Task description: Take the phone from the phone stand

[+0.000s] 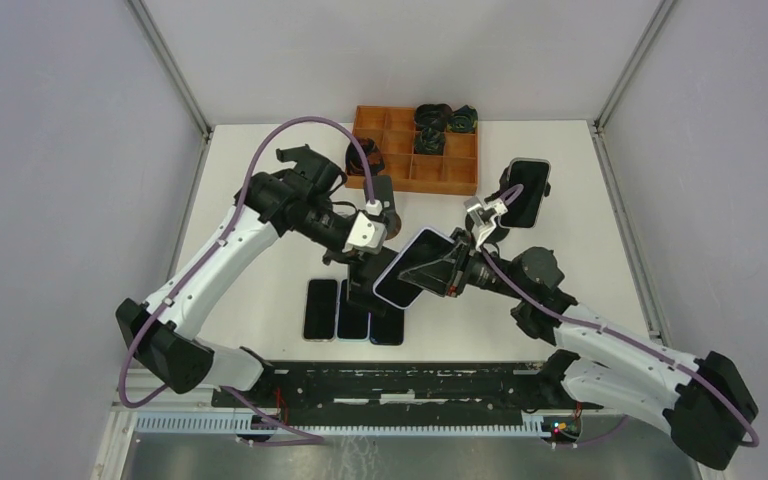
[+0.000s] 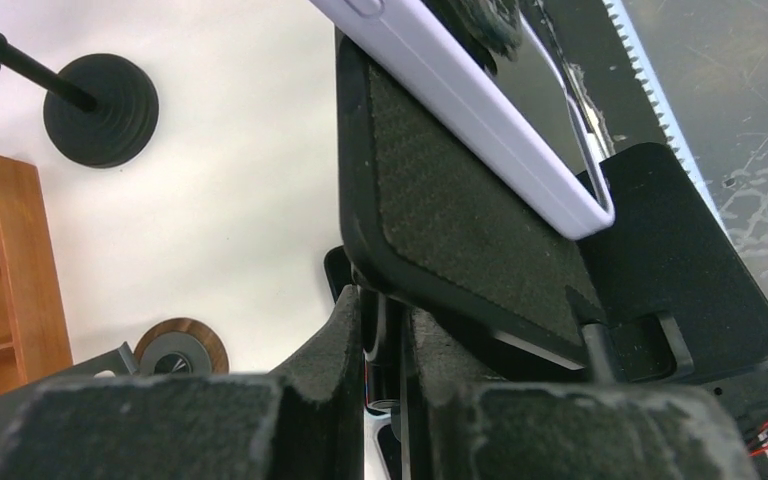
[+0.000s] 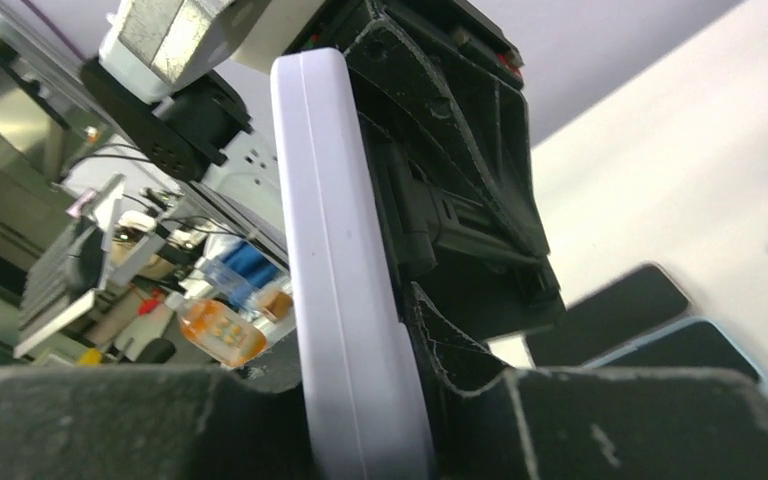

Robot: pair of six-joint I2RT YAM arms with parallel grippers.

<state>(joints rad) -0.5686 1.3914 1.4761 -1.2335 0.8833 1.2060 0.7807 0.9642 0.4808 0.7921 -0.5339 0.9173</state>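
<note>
At the phone stand (image 2: pixel 460 230), right fingers (image 3: pixel 610 420) clamp the phone (image 3: pixel 345 280).

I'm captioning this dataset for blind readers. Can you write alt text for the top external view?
Over the middle of a white table, the right gripper grips a white-cased phone while the left gripper holds the black phone stand beneath it. Three phones lie flat nearby, and an orange tray sits at the far edge.

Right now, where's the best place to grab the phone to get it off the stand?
Probably pinch the phone front-to-back at its exposed side edge, coming from the robot's right: it's thin and flat, and the stand covers its back's middle.
</note>
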